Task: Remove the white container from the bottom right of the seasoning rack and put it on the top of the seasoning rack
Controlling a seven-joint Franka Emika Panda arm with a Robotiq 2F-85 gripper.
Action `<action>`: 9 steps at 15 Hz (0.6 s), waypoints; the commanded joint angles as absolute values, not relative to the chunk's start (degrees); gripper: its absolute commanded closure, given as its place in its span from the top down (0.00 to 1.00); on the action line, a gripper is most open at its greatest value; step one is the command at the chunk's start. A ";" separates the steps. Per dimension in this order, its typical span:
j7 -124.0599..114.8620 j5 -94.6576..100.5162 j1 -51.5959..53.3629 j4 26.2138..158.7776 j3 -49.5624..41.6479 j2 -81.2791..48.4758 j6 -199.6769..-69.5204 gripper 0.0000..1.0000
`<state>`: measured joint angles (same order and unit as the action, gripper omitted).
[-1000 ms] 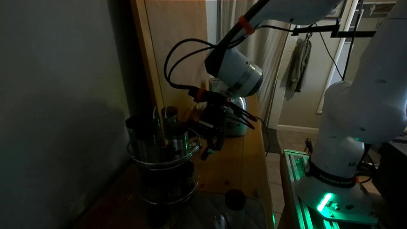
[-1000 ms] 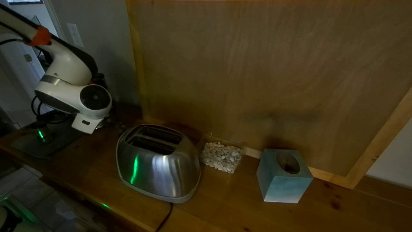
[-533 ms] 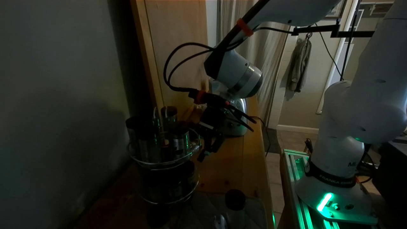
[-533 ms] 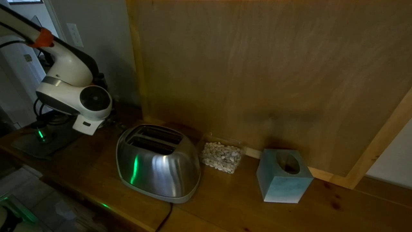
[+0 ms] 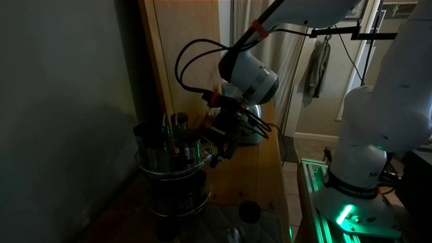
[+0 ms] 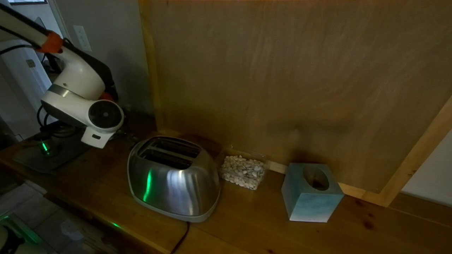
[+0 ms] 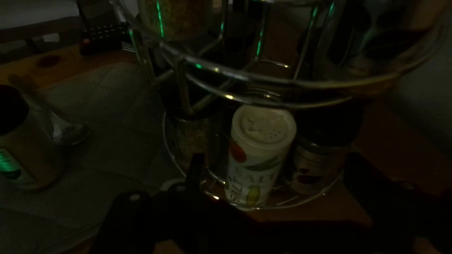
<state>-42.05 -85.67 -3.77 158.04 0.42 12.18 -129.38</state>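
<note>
Dim here! Beyond the long edge of the desk point(image 5: 253, 175) a green lamp point(image 5: 344, 214) blazes; the toaster point(image 6: 176, 190) wears green glare, shadow smudges the wall point(image 5: 67, 84). In the wrist view the rack point(image 7: 243, 76) glints through gloom, the salt shaker point(image 7: 259, 155) looks soft, the gripper point(image 7: 274, 158) near-black.

Environment: home; kitchen or dining area, exact room undetermined. Indicators: rack point(image 7: 254, 78) of seasoning jars point(image 7: 319, 160), with a salt shaker point(image 7: 256, 169), directly ahead of the pincer point(image 7: 275, 158); spoon point(image 7: 72, 134) on a quilted mat point(image 7: 116, 158), ahead of the pincer and to its left in the wrist view; toaster point(image 6: 173, 187) on the wooden surface point(image 6: 247, 225) behind the pincer; curtain point(image 5: 287, 57) and hung cloth point(image 5: 318, 71) farther behind.
</note>
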 commanded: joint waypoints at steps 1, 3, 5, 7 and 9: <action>-39.11 -88.20 -3.70 158.01 -0.64 11.16 -125.89 0.90; -39.23 -87.68 -3.68 158.01 -0.63 10.64 -124.91 0.66; -39.31 -87.57 -3.68 158.01 -0.57 10.07 -124.36 0.50; -39.18 -87.66 -3.70 158.00 -0.59 9.57 -123.99 0.38; -38.88 -87.90 -3.75 158.00 -0.69 9.08 -124.00 0.23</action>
<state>-40.83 -86.29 -3.78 158.04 -0.15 10.26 -125.11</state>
